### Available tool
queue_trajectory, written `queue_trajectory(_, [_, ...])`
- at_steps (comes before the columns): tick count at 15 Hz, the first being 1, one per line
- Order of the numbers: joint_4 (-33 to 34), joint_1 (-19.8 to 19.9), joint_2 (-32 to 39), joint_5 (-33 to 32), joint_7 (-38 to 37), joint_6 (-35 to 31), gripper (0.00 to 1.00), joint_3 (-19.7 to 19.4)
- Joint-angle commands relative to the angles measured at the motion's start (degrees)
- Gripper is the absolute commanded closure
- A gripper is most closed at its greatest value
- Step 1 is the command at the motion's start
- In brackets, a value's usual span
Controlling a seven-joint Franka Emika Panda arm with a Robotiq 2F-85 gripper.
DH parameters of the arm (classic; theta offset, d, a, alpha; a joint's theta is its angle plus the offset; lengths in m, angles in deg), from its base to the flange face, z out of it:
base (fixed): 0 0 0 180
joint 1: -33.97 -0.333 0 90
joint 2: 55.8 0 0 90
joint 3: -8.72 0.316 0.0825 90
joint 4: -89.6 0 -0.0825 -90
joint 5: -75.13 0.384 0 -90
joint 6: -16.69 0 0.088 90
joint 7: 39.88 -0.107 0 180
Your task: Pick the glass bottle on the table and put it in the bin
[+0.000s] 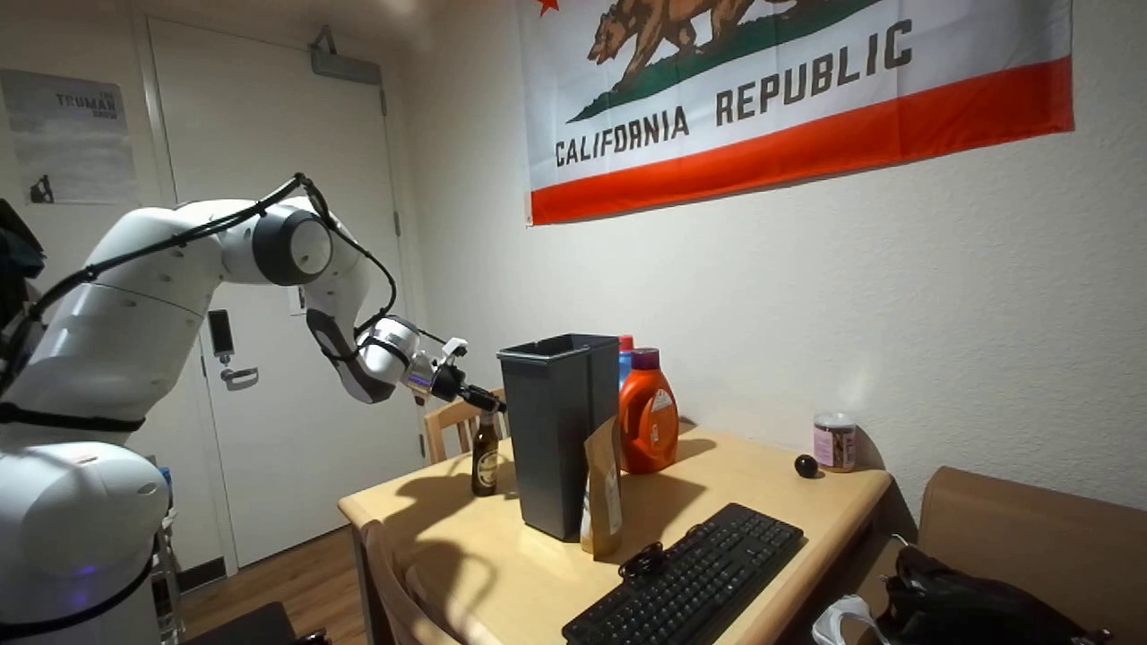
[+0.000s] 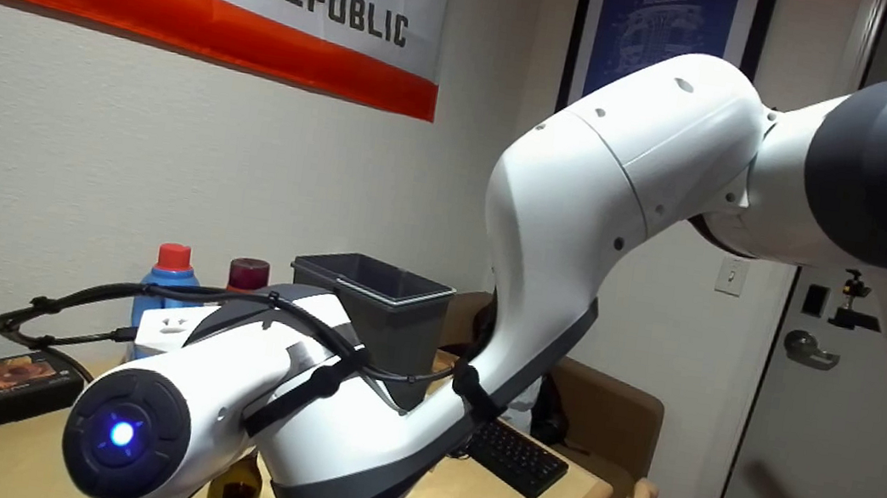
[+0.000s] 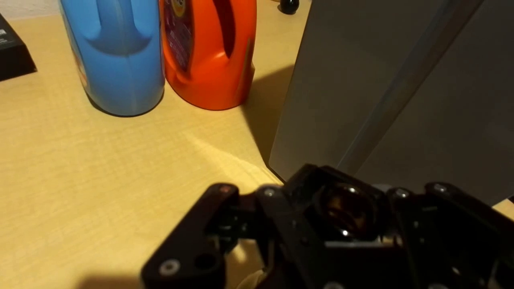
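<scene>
My hand (image 1: 491,402) grips the bottle (image 1: 485,461) by its neck; bottle upright, just beside the bin (image 1: 548,439). Blue jug (image 3: 124,80), orange jug (image 3: 211,82) adjacent on counter (image 1: 753,475).

Layout of the table (image 1: 757,477), in an exterior view.
The glass bottle (image 1: 485,464) left of the bin (image 1: 556,439); pouch (image 1: 602,497) before the bin's right side; jug (image 1: 650,421) behind, to the right; keyboard (image 1: 694,578) in right foreground; jar (image 1: 835,442) at far right.
</scene>
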Motion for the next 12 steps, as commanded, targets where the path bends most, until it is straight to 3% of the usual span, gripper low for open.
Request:
queue_trajectory(1, [-2.7, 0.3, -2.8, -1.2, -2.0, -0.5, 0.67, 0.1])
queue_trajectory(4, [-2.7, 0.2, -3.2, -1.2, -1.7, -0.5, 0.52, 0.2])
queue_trajectory(11, [-2.7, 0.0, -3.5, -1.3, -1.5, -0.5, 0.0, 0.3])
queue_trajectory(12, [-2.7, 0.0, -3.5, -1.2, -1.5, -0.4, 0.0, 0.4])
